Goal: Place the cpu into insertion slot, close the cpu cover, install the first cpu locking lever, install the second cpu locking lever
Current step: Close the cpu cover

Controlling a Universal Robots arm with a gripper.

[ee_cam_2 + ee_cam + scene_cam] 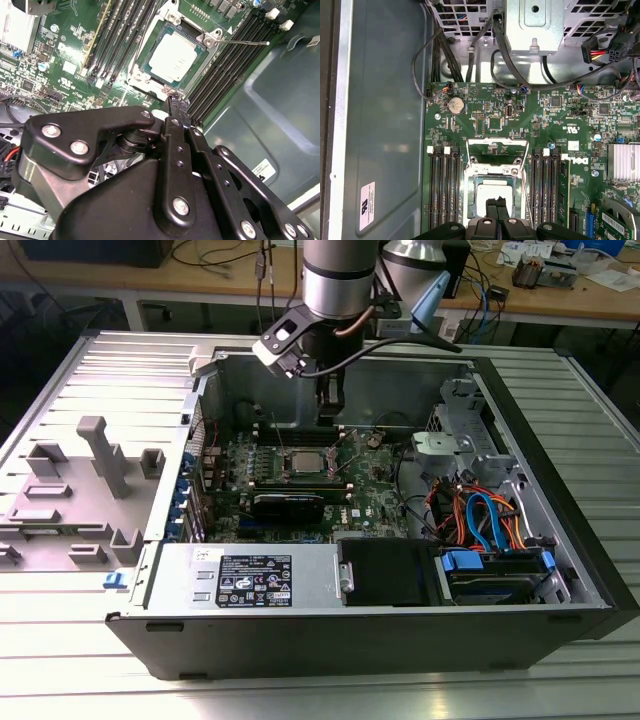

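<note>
The cpu (173,59) is a small square chip with a dull silver top, lying in the socket on the green motherboard (372,480). The cpu cover (196,71), a thin silvery frame, is tilted open at one side of the socket, with the chip uncovered. A thin locking lever (245,42) sticks out from one socket corner across the memory slots. My gripper (177,102) is shut with nothing between its fingers, and its tips hover just over the socket's edge. In the first wrist view the gripper (496,202) overlaps the cpu (495,187). In the exterior view the gripper (329,412) hangs above the socket (303,462).
Black memory slots (445,185) flank the socket on both sides. A black expansion card (287,504) and a heatsink (622,162) sit nearby. Cables (480,515) and a drive cage (465,435) fill the exterior view's right. The case walls (330,625) enclose everything. A grey fixture (100,455) stands outside.
</note>
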